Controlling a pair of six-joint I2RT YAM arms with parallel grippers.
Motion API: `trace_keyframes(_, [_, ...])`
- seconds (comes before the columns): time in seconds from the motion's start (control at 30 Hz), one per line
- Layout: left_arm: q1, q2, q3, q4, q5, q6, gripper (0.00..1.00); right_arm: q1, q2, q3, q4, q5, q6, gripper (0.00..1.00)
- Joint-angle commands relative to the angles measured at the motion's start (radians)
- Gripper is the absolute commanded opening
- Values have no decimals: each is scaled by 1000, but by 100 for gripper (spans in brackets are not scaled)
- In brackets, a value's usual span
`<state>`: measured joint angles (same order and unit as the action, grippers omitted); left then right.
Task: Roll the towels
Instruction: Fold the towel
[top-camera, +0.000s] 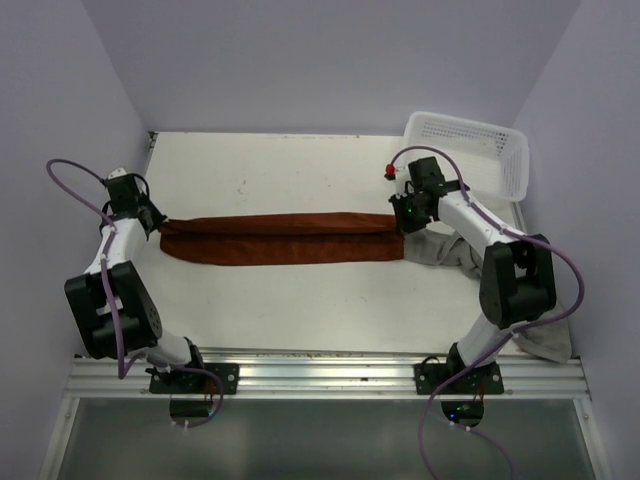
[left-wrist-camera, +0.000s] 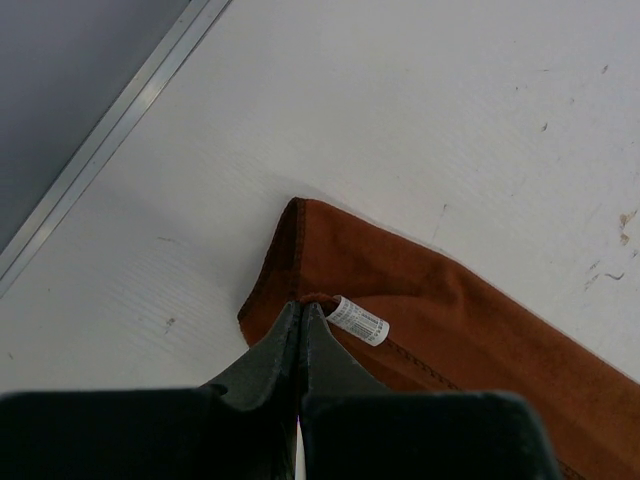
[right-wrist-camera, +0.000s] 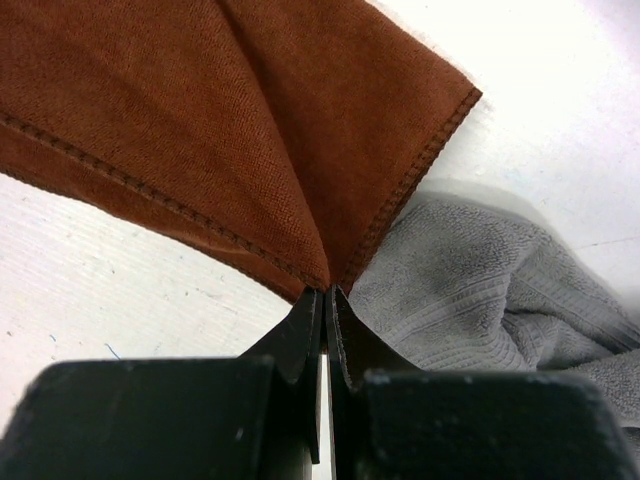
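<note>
White tabletop (top-camera: 300, 170), rust-brown towel (top-camera: 280, 240) folded long, not yet rolled
My left gripper (left-wrist-camera: 302, 310) pinches one end, my right gripper (right-wrist-camera: 325, 292) the other, by the grey towel (right-wrist-camera: 470, 290); next, I judge, comes laying the held edge down and letting go

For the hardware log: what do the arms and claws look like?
The left arm and right arm have white links between bulky black joints. A thin purple cable loops along each. The left claw and right claw are black, two flat tapering fingers apiece. A small red part sits near the right wrist.
</note>
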<state>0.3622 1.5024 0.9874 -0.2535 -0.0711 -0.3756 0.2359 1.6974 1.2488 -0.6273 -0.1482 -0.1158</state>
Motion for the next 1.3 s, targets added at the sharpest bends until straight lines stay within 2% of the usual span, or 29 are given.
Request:
trace_keyframes(0.0, [17, -47, -12, 3, -42, -6, 0, 9, -48, -25, 21, 16, -4, 0])
trace_keyframes(0.27, [15, -60, -47, 16, -30, -5, 0, 20, -58, -83, 46, 29, -12, 1])
trace_keyframes(0.47, [15, -67, -56, 10, -38, -2, 0, 25, -73, -95, 49, 32, -10, 12])
trace_keyframes(0.6, [11, -90, -73, 23, -21, -2, 0, 32, -84, -98, 40, -5, -13, 22])
trace_keyframes(0.63, [8, -96, -78, 28, -24, 0, 0, 36, -84, -101, 38, -13, -13, 27])
trace_keyframes(0.7, [-2, -113, -85, 31, -27, 4, 0, 40, -90, -107, 35, -27, -10, 30])
trace_keyframes(0.97, [-72, -136, -92, 22, -75, 17, 0, 40, -116, -115, 28, -67, 15, 32])
trace_keyframes(1.27, [-78, -171, -110, 17, -88, 7, 0, 39, -105, -92, 58, -13, 108, 34])
